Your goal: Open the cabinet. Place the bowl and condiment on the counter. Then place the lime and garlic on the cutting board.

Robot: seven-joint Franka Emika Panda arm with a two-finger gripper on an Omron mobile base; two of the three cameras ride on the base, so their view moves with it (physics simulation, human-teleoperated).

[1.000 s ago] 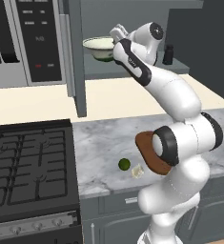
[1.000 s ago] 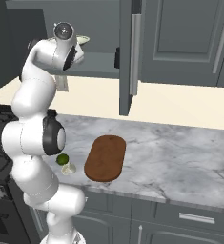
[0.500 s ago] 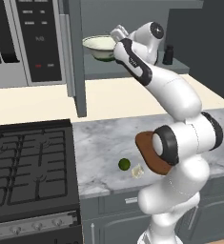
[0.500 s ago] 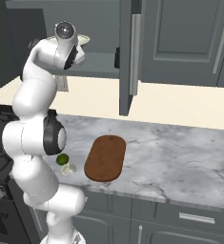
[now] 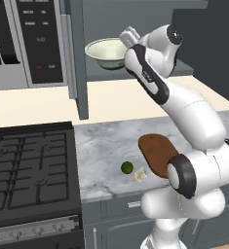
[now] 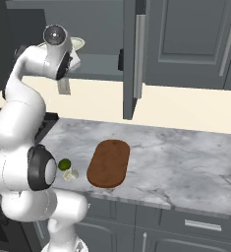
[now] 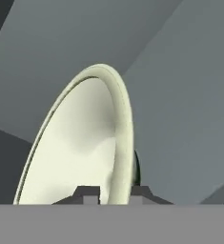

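Observation:
The cabinet stands open, its door swung out edge-on. On its grey shelf rests the pale cream-green bowl, with my gripper shut on its right rim. In the hand view the bowl looms close, and my gripper has a fingertip on each side of the rim. A small dark condiment peeks out on the shelf beside the door. On the counter below lie the lime, the garlic and the cutting board. They lie close together: lime, garlic, board.
A black stove top adjoins the counter on the left, with a microwave above it. More shut cabinet doors hang to the right. The marbled counter stretches on to the right of the board.
The jaws have closed from wide open onto the bowl's rim. The arm has clearly moved, and the bowl a little.

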